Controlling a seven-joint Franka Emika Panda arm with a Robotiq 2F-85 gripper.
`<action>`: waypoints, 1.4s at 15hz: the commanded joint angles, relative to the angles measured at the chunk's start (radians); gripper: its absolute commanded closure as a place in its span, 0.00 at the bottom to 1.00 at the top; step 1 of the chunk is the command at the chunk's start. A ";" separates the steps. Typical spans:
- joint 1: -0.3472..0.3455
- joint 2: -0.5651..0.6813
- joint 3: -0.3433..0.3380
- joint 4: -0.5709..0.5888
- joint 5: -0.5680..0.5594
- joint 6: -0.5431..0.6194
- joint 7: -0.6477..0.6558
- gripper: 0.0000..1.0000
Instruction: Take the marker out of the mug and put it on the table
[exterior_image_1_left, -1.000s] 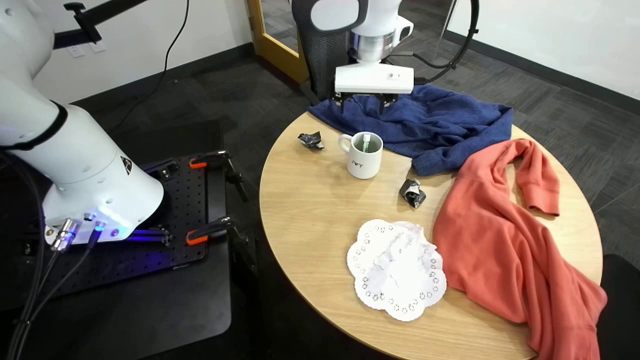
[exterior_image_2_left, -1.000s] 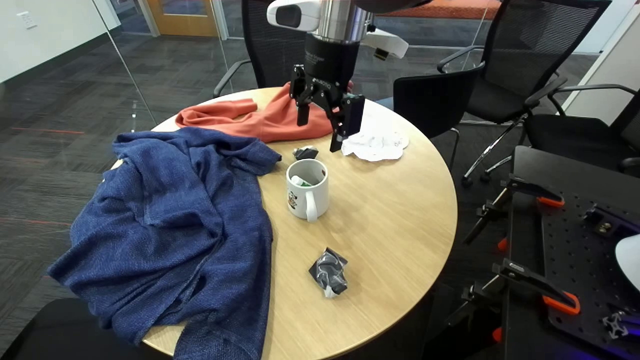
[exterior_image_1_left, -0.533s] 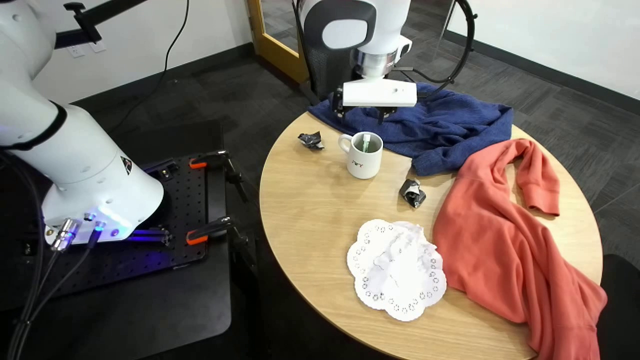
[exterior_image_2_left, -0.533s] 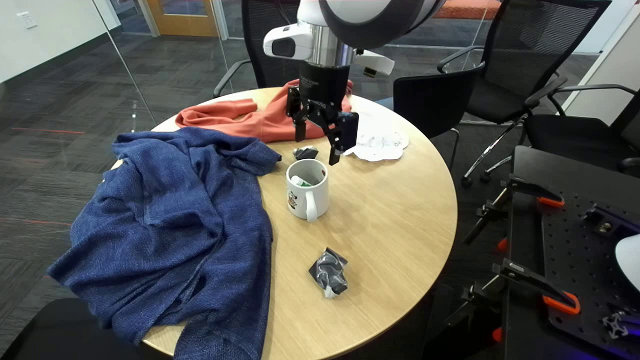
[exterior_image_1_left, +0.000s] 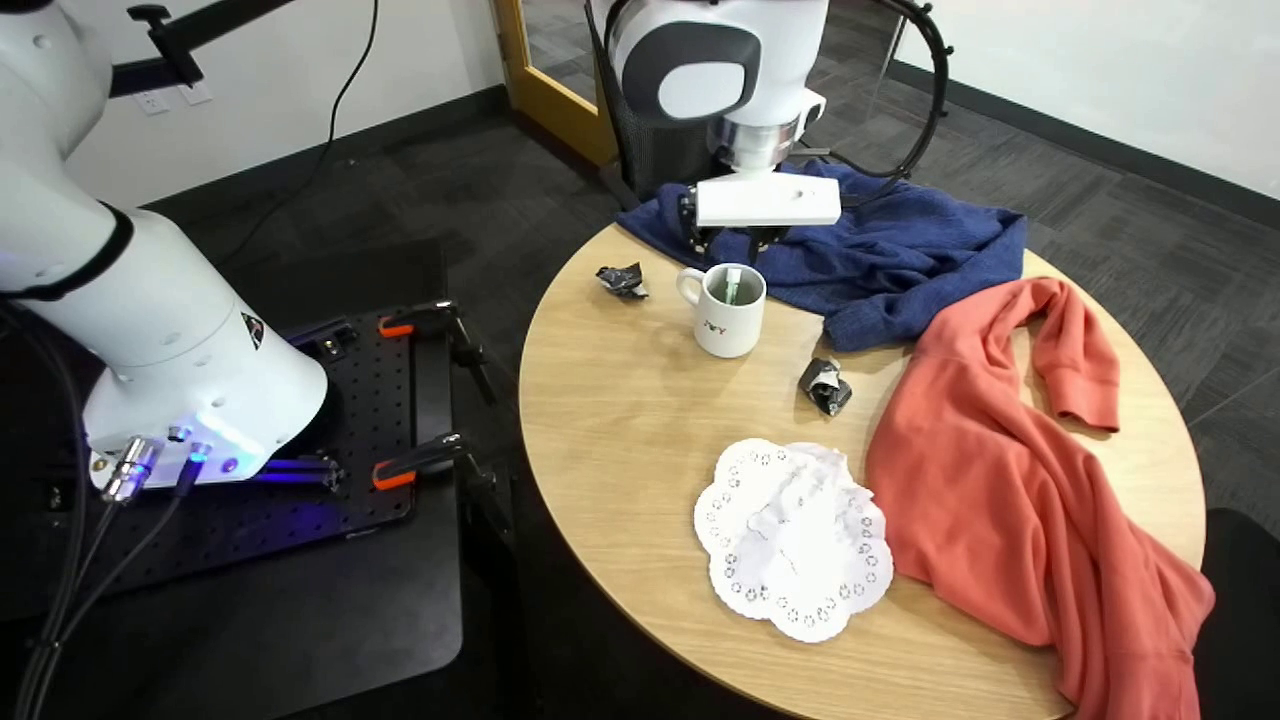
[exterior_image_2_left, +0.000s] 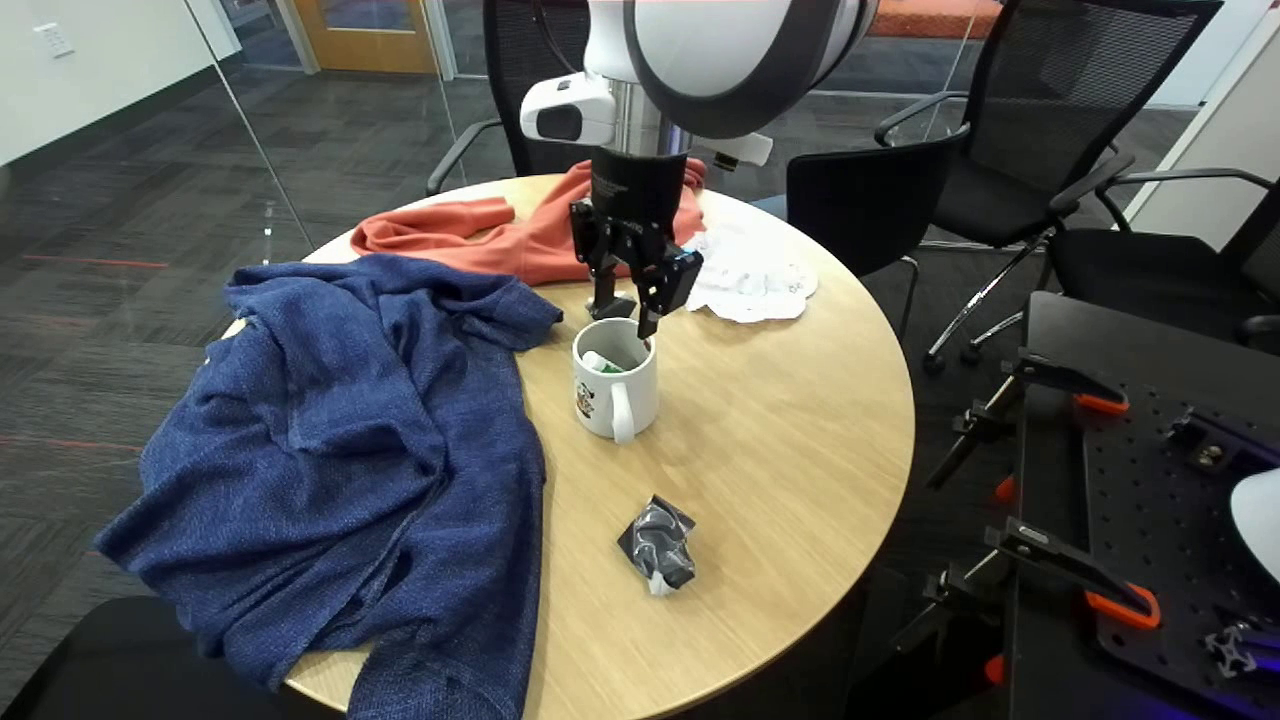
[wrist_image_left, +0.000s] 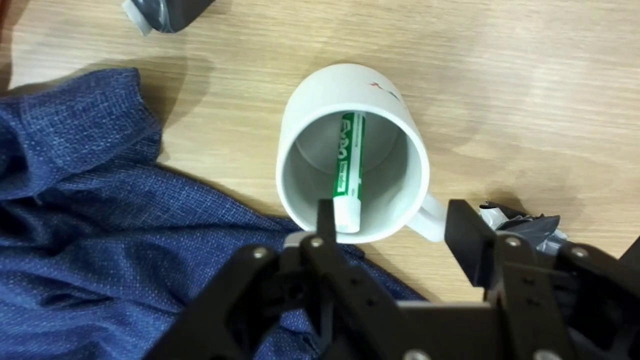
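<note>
Marker (wrist_image_left: 349, 167) in mug (wrist_image_left: 387, 170), hand (wrist_image_left: 391, 221) spread, contact unclear

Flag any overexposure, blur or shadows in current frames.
Overexposure washes out the middle of the white lacy round doily in an exterior view; in the wrist view, the black pincer looks blurry, soft shadows fall on the round tan wood table.

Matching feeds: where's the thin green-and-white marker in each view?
In an exterior view: marker, above centre, slightly right.
In an exterior view: marker, partly hidden, near centre, slightly left.
Wrist view: marker, near centre, slightly right.
Shared landmark: the white cylindrical ceramic mug holding it.
</note>
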 joint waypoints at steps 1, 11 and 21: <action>-0.009 0.041 0.006 0.046 -0.034 0.016 0.039 0.57; 0.000 0.129 -0.006 0.119 -0.116 0.003 0.104 0.62; -0.004 0.179 0.005 0.158 -0.140 -0.002 0.118 0.65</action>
